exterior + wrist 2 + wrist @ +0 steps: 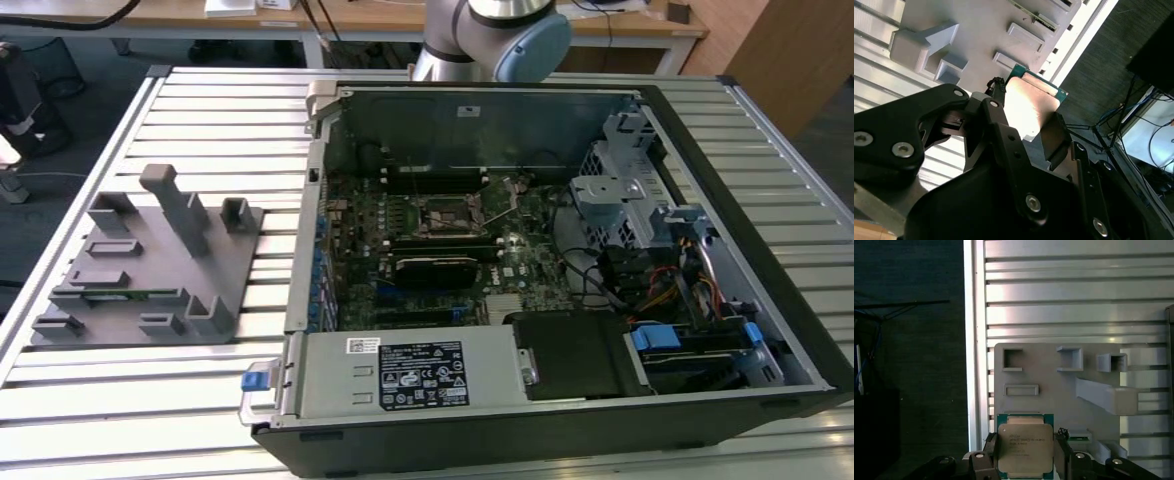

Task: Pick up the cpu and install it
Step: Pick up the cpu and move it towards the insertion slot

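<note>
We see the gripper clenched on the cpu, its two black fingers pressing on opposite edges of the chip. In both wrist views the cpu, with a silvery top and a green rim, hangs in the air well above the grey holder block. The block lies on the slatted metal table. In the exterior view the holder block sits to the exterior view's left of the open computer case. The black motherboard socket sits near the middle of the board.

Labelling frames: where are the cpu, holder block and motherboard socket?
cpu (1025, 447), first wrist view, centre of metal lid.
holder block (154, 265), exterior view, flat base.
motherboard socket (447, 217), exterior view, its centre.
</note>
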### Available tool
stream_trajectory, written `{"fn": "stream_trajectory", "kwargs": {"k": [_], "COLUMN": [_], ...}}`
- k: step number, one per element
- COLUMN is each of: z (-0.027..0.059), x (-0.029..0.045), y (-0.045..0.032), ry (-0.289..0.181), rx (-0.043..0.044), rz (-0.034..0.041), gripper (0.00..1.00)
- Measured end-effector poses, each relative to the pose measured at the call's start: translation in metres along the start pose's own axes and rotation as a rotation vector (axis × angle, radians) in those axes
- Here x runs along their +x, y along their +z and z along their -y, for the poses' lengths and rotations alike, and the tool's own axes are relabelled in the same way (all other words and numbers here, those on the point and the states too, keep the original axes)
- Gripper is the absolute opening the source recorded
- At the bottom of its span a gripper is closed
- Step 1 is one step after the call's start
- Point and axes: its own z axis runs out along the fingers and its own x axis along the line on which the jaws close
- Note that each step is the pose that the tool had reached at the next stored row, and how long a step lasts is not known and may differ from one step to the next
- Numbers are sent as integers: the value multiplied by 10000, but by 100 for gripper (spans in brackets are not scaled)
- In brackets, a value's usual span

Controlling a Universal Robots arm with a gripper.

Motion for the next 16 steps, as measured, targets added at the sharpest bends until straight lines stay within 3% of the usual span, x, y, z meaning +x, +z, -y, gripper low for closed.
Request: {"fn": "stream_trajectory", "kwargs": {"k": [16], "z": [-49], "x": [4], "y": [-408], "ry": [0], "rx": [0], "rz": [3], "gripper": [53]}}
